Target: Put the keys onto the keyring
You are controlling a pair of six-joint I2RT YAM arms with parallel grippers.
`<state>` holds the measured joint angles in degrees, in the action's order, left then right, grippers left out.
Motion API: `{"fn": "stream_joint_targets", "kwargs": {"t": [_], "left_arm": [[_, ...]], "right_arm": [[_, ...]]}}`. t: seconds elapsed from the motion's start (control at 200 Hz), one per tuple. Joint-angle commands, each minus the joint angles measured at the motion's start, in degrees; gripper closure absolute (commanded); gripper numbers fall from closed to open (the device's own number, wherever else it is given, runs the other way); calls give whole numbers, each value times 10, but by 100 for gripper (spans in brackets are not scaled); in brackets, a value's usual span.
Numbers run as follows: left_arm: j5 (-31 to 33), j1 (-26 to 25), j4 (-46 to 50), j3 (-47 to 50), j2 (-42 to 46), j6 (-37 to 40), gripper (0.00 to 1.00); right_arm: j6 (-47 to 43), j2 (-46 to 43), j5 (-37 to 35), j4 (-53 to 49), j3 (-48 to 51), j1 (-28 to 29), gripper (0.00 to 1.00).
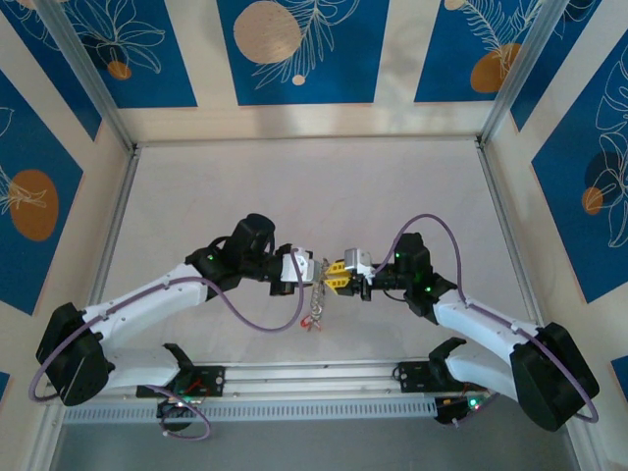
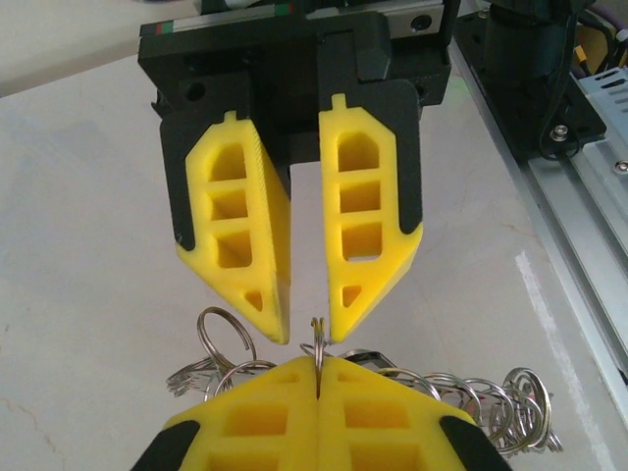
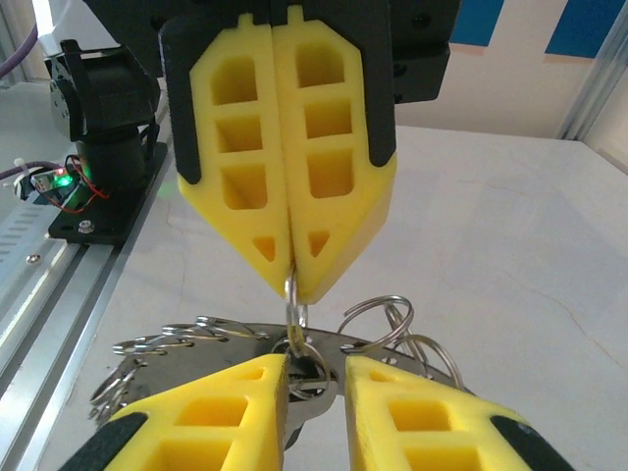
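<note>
Keyring point(image 3: 245, 332): grey metal, its rim crowded with many small silver wire loops that fan out to both sides. It hangs in the air above the tabletop point(image 1: 294, 186), mid-way between the two arms and just ahead of the aluminium rail point(image 1: 314, 378) at the near edge. Left end effector point(image 3: 292, 280): yellow fingers pressed together, clamped on one thin upright loop at the top of the keyring, so the rest dangles below it. Right end effector point(image 3: 314, 371): fingers apart, facing the left one tip to tip, with the loop cluster just beside and partly between its tips; whether they touch metal cannot be told. In the left wrist view the closed fingers point(image 2: 265, 412) cover the middle of the cluster, leaving only loops showing at either side. In the right wrist view the parted fingers point(image 3: 226, 412) hide its lower part. A purple cable point(image 1: 245, 314) sags under the left arm.
</note>
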<state>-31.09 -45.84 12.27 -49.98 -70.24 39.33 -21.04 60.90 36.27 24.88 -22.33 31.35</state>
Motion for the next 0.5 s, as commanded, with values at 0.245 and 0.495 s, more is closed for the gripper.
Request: {"fn": "stream_joint_targets", "kwargs": {"t": [0.245,0.495], "left_arm": [[-1,6,-31,-2,-5,-13,100],[9,7,-20,-10,-16,-17,100]], "right_arm": [[-11,14,6,30,-13,17,85],[-22,2,1,26,-9,17,93]]}}
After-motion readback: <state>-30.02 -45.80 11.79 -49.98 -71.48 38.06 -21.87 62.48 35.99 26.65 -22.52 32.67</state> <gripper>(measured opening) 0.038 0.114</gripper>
